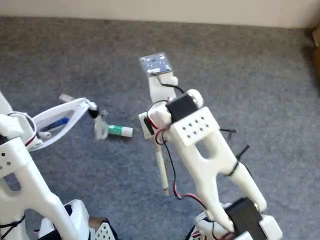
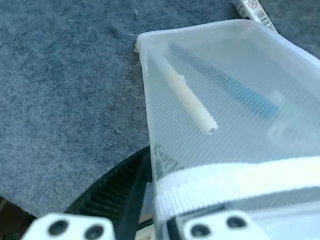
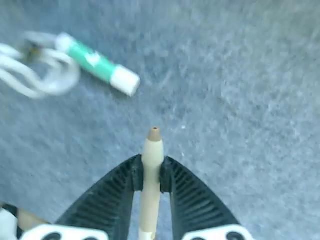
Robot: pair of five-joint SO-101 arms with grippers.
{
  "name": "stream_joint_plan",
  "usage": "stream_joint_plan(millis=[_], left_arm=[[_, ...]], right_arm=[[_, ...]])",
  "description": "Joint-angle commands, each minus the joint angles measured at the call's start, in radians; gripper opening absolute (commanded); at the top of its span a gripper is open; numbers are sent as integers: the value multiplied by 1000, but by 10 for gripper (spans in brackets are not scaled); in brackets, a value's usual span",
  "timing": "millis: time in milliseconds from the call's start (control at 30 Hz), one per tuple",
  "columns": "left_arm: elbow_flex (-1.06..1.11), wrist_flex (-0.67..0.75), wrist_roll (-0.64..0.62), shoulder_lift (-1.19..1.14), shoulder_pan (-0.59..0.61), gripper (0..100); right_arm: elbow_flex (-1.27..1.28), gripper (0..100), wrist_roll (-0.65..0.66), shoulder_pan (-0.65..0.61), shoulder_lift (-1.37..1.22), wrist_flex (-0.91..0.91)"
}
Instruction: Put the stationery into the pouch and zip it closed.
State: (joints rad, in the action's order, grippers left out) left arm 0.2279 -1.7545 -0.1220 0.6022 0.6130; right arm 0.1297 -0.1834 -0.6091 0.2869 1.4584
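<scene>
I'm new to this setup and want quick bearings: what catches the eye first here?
The right end effector grips a cream pen above the grey mat. The left end effector holds a see-through pouch with a blue pen and a white marker inside. A green stick lies on the mat near the pouch.
</scene>
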Motion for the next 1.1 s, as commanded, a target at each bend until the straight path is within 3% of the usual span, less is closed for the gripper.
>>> stream_joint_plan(millis=[0, 200, 533, 867, 1067], left_arm=[[-87, -9, -8, -2, -87, 7], [-59, -9, -8, -4, -140, 7], [-33, -9, -8, -4, -145, 7], [-33, -9, -9, -4, -145, 7], [-33, -9, -9, -4, -145, 7]], right_arm=[[19, 5, -35, -8, 133, -59], [84, 5, -35, -16, 314, -202], [199, 5, -35, -239, 539, -438], [193, 5, -28, -410, 564, -602], [191, 5, -28, -447, 562, -817]])
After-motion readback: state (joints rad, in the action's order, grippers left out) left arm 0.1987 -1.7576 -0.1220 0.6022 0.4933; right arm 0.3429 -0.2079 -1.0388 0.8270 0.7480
